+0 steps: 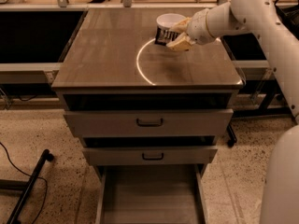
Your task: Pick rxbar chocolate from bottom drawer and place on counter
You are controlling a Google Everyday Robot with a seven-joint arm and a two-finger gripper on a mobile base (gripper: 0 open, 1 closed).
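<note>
My gripper (pixel 174 35) is over the back right part of the counter (pixel 107 59), opening to let go of the rxbar chocolate (pixel 163 36), a small dark bar with pale lettering. The bar stands between the two pale fingers (pixel 177 43), on the counter's top and right in front of a white bowl (pixel 169 21). The bright curved arc (pixel 140 64) lies just left of and below the bar. The bottom drawer (pixel 149 195) is pulled out at the foot of the cabinet and its flat floor shows nothing on it.
Two wider drawers with black handles (pixel 149 122) sit a little open above the bottom one. My white arm (pixel 261 13) reaches in from the right. Dark benches flank the cabinet. A black stand leg (pixel 28 185) and cable lie on the floor at the left.
</note>
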